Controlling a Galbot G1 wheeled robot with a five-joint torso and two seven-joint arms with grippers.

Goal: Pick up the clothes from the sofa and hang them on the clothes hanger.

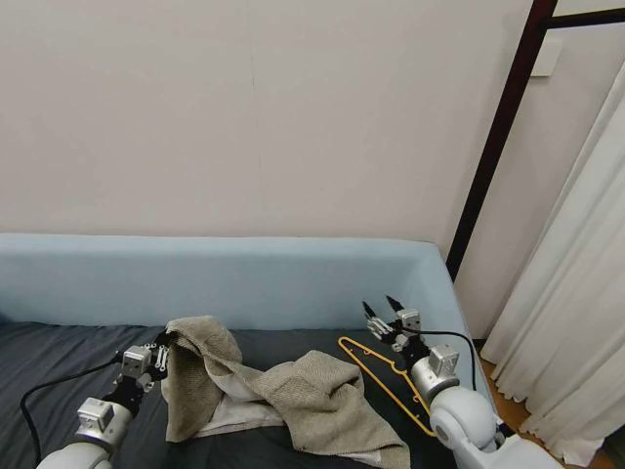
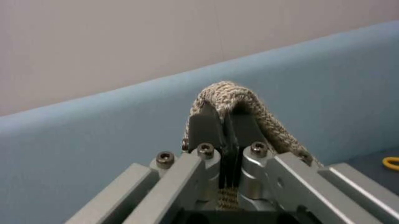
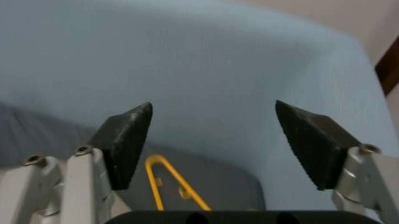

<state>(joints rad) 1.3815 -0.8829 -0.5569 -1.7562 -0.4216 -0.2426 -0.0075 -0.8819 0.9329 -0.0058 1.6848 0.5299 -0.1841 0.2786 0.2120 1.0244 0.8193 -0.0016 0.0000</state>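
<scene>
garment (image 1: 303,396): beige knit, crumpled on the dark seat (image 1: 59,352) at 6 o'clock in the head view; the end at its 10 o'clock side is raised into a peak
left gripper (image 1: 168,342): at 7 o'clock in the head view, pincer clamped together on that raised end; in the left wrist view the garment (image 2: 268,116) folds over the tips of the left gripper (image 2: 225,123)
hanger (image 1: 386,376): thin yellow wire, flat on the seat just at 3 o'clock of the garment; whether the 2 touch cannot be told
right gripper (image 1: 381,311): over the hanger's far end, at 5 o'clock in the head view, pincer spread wide apart with nothing in it; in the right wrist view the hanger (image 3: 168,177) lies below the right gripper (image 3: 215,126)
sofa (image 1: 244,283): pale blue back running from 9 to 3 o'clock behind everything
wall (image 1: 244,117): plain, at 12 o'clock
post (image 1: 493,147): dark, leaning, at 2 o'clock
curtain (image 1: 571,322): white, at 4 o'clock
</scene>
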